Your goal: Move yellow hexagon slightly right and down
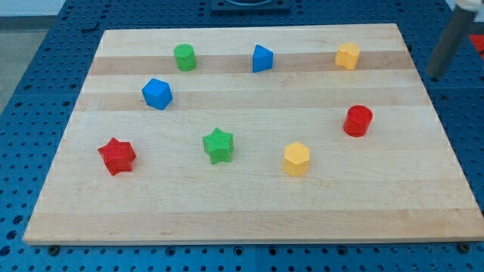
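The yellow hexagon (296, 159) lies on the wooden board (249, 215), right of centre and towards the view's bottom. My rod shows blurred at the view's top right, and my tip (434, 76) sits just past the board's right edge. The tip is far up and to the right of the yellow hexagon and touches no block. The nearest blocks to the tip are the red cylinder (358, 121) and a second yellow block (348, 56).
A green cylinder (184, 57) and a blue angular block (262, 59) lie near the board's top. A blue block (157, 94) is at the left. A red star (116, 156) and a green star (218, 145) lie left of the hexagon.
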Tool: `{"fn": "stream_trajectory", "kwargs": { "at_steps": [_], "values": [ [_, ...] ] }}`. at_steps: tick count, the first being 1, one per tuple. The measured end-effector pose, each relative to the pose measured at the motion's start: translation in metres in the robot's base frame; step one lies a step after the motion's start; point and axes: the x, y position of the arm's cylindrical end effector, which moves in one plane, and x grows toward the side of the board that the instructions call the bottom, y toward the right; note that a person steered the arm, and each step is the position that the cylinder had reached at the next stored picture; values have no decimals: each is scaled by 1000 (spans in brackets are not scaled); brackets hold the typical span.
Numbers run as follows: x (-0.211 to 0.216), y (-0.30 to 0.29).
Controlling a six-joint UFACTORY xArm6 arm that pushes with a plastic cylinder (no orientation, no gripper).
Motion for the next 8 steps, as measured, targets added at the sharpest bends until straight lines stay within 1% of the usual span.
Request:
{"fn": "stream_trajectory", "kwargs": {
  "at_steps": [2, 3, 4, 5, 6, 7, 8],
  "values": [
    [7, -11],
    [4, -44],
    [27, -50],
    [75, -45],
    [118, -25],
    [148, -29],
    [159, -48]
  ]
}}
